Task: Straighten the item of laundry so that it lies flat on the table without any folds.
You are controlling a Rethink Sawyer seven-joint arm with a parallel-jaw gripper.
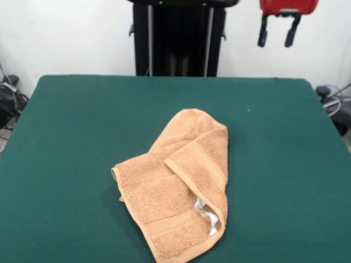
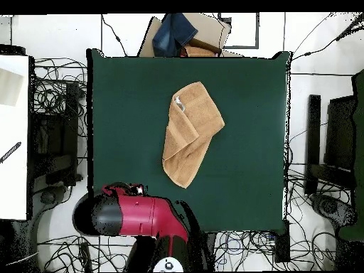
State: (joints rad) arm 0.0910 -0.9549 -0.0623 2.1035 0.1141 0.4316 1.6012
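One fold runs the length of the towel (image 1: 178,183): a long flap is doubled over along its side, with the label (image 1: 207,215) peeking out at the near end. A grab that takes both layers together would likely drag the whole cloth across the bench (image 1: 66,137) rather than open it. The towel lies near the bench's middle, toward the near edge in the front view. The tool (image 1: 279,30) hangs high above the far edge, well apart from it, its fingers spread and pinching nothing.
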